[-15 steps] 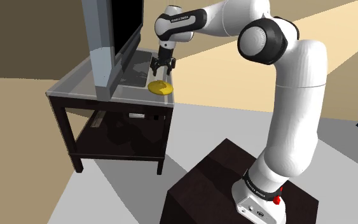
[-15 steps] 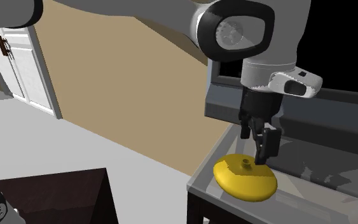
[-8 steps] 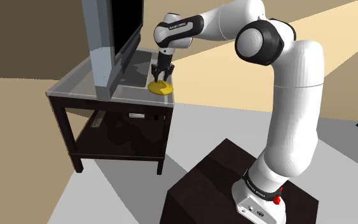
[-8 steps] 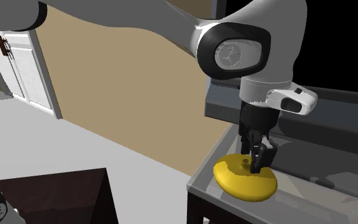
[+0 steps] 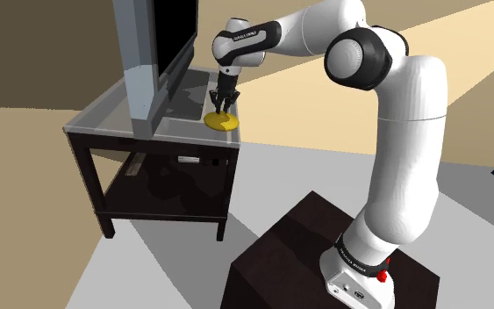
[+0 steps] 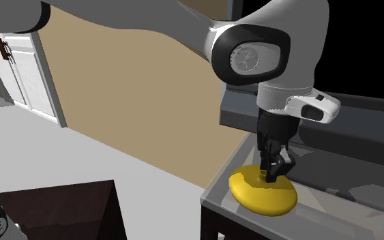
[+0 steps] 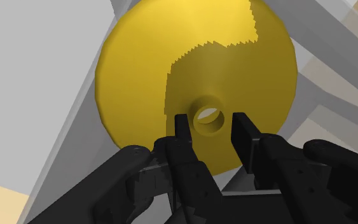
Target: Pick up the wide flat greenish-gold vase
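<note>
The gripper [image 7: 210, 127] stands narrowly open, its fingers [image 7: 243, 133] flanking, with slim gaps, the short round neck [image 7: 209, 116] of the wide, flat, yellow-gold vase [image 7: 171, 44], which lies directly beneath the fingertips on the grey tabletop [image 6: 340, 204].

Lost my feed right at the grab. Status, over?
Gripper open, fingers astride the neck of the vase, not clamped. Vase sits flat on table. Screen nearby, not in the way.

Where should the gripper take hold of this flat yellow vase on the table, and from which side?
By the short neck at its middle, from straight above, one finger each side. The vase is a wide, low disc that looks too broad for the gripper.
</note>
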`<state>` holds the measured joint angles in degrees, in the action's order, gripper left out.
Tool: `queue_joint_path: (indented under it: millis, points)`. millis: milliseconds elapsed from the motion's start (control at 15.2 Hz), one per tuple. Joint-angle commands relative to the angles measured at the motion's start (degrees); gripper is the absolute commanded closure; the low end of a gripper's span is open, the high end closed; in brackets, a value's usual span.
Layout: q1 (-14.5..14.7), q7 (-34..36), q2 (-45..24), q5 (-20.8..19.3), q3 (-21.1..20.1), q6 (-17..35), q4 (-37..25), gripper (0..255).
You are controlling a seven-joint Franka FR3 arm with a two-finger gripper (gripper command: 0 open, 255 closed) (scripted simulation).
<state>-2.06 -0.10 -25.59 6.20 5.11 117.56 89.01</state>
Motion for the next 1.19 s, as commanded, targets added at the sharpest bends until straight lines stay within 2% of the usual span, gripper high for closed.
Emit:
queue_joint_path:
  millis: [0, 990, 1122]
  points:
    - [0.0, 0.0, -0.1, 0.0, 0.0, 0.0, -0.1, 255]
    - [-0.1, 0.8, 1.9, -0.5, 0.2, -10.6, -8.6, 255]
    - [-0.1, 0.8, 1.9, -0.5, 0.2, -10.7, -8.7, 255]
